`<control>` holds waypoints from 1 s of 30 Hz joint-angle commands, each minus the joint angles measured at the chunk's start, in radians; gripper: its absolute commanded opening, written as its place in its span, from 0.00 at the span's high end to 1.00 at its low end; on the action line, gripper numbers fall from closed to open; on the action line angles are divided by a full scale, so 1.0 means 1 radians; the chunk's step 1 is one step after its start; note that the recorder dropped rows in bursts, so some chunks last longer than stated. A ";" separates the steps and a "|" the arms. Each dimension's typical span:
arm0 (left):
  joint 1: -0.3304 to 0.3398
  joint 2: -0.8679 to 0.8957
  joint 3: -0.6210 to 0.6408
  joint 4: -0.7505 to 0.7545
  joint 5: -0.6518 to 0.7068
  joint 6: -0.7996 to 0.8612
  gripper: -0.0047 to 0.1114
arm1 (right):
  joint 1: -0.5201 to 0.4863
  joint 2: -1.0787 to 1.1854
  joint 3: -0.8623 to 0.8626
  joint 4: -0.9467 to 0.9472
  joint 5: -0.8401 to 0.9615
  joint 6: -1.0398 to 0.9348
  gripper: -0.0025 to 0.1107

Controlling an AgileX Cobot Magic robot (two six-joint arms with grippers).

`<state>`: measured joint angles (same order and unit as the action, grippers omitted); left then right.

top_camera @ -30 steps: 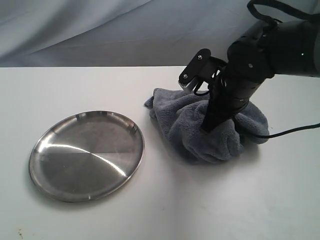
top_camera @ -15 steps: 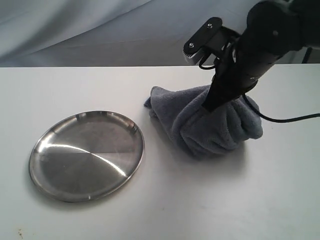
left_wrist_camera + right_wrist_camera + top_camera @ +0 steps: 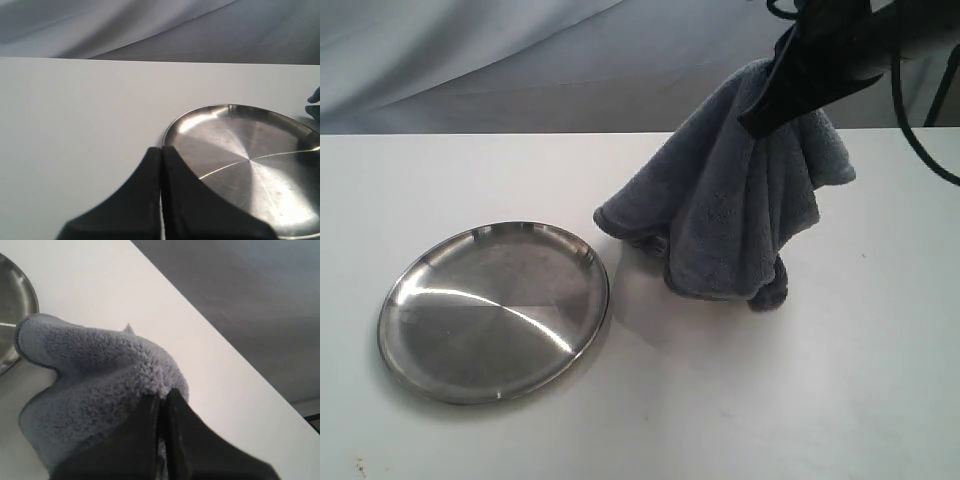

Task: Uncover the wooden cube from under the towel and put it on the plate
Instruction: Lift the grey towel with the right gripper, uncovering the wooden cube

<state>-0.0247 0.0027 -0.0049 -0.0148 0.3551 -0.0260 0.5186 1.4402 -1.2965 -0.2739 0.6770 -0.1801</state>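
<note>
Right gripper (image 3: 753,120): we see its dark fingers pressed together on a pinch of the towel (image 3: 720,200), high above the desk (image 3: 770,400) toward its far right corner. In the right wrist view the two fingertips (image 3: 162,399) meet with plush pile bunched between them.
Towel: blue-grey terry cloth hanging from that pinch in long folds. Its lower hems touch the desk right of the middle, nearer the far edge than the near one.
Plate (image 3: 495,310): round, shiny steel, flat on the desk left of the middle. Its right rim lies near the towel's lowest left fold, and we see a gap between them.
Wooden cube: we cannot see it in any view. Whether the hanging folds hide it we cannot tell.
Left gripper (image 3: 161,150): fingers closed against each other with nothing between them, held nearly level above the desk, with the plate ahead of it.
</note>
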 commanded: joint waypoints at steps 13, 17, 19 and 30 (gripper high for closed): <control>0.001 -0.003 0.005 0.000 -0.010 0.001 0.96 | -0.009 -0.097 -0.008 -0.003 -0.133 -0.003 0.98; 0.001 -0.003 0.005 0.000 -0.010 0.001 0.96 | -0.009 -0.115 -0.008 -0.022 -0.128 -0.003 0.98; 0.001 -0.003 0.005 0.000 -0.010 0.001 0.96 | -0.009 -0.120 -0.008 -0.069 -0.111 -0.003 0.98; 0.001 -0.003 0.005 0.000 -0.010 0.001 0.96 | -0.009 -0.124 -0.008 -0.149 -0.113 0.014 0.98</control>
<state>-0.0247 0.0027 -0.0049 -0.0148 0.3551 -0.0260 0.5186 1.3273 -1.2965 -0.3744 0.6011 -0.1801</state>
